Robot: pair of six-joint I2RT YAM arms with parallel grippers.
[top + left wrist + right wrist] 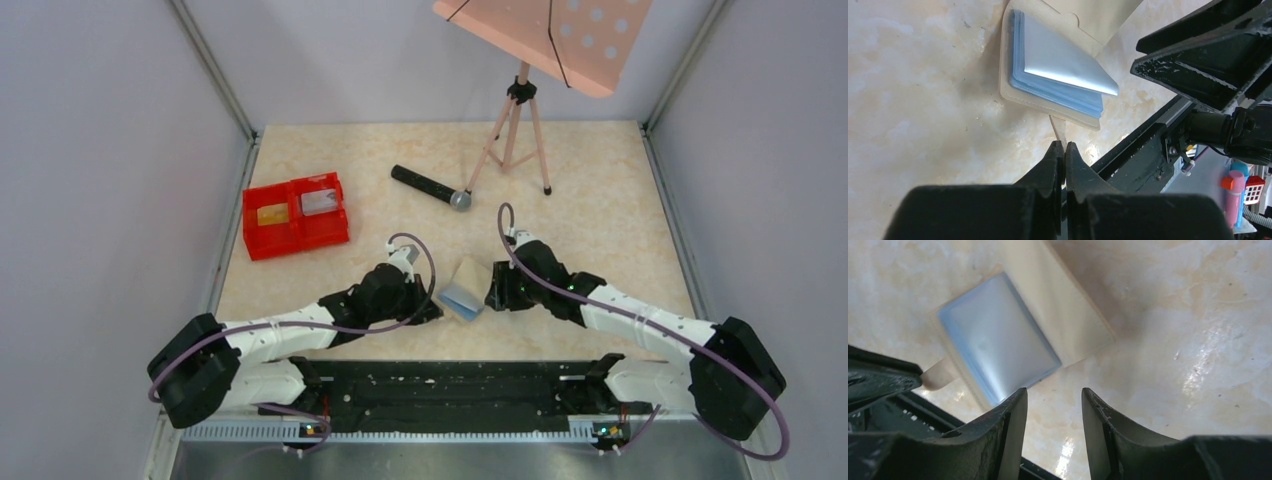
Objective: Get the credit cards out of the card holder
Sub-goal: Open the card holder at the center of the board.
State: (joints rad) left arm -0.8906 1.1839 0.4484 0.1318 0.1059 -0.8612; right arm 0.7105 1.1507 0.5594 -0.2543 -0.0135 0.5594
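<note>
Cream-and-blue bifold card holder [466, 287], frame centre: left gripper [1064, 146] clamps its tab; right gripper [1054, 392], half-open, should straddle one card edge.

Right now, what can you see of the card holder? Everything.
The card holder is held open above the table. It has a cream, leather-looking cover, with one panel carrying a stack of glossy light-blue sleeves and the other panel plain cream. The left gripper pinches its thin cream tab. The right gripper hovers open at the sleeves' corner.
</note>
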